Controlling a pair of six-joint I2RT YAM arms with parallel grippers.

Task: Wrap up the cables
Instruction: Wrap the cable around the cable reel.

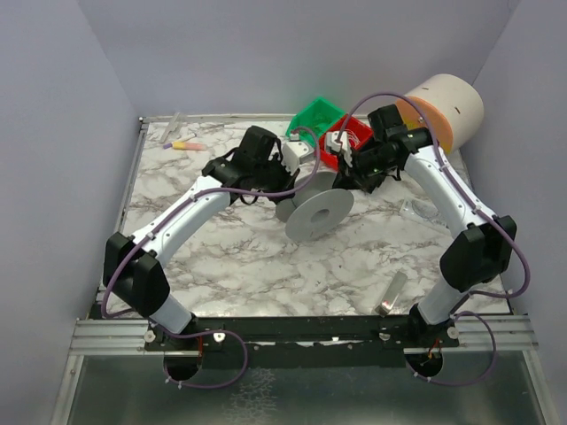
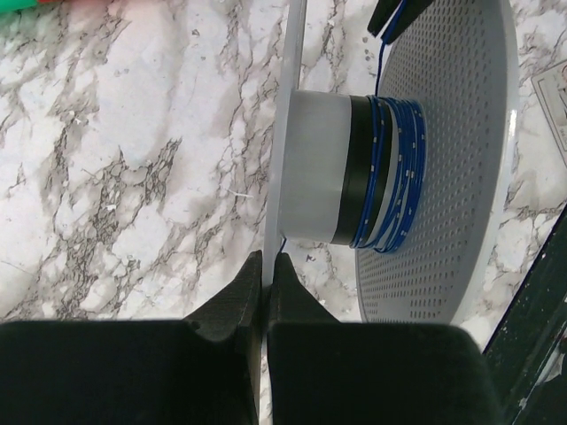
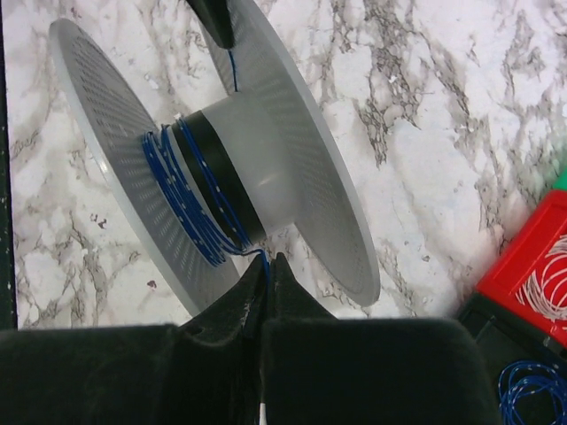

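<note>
A grey spool [image 1: 319,212] with two perforated discs is held up above the marble table by my left gripper. Blue wire [image 2: 399,168] is wound in several turns round its hub, beside a black band [image 2: 359,168]. My left gripper [image 2: 266,266] is shut on the rim of the thin disc [image 2: 288,133]. My right gripper [image 3: 268,264] is shut on the blue wire [image 3: 190,199] where it leaves the hub. In the top view the left gripper [image 1: 301,168] and the right gripper [image 1: 345,168] meet over the spool. No hair-thin dark grey cables show.
A green bin [image 1: 317,115] and a red bin [image 1: 354,133] holding white wire rings [image 3: 545,292] stand behind the spool, with a loose blue coil [image 3: 532,390] next to them. A white and orange cylinder [image 1: 443,111] lies at the back right. A silvery strip [image 1: 391,294] lies front right.
</note>
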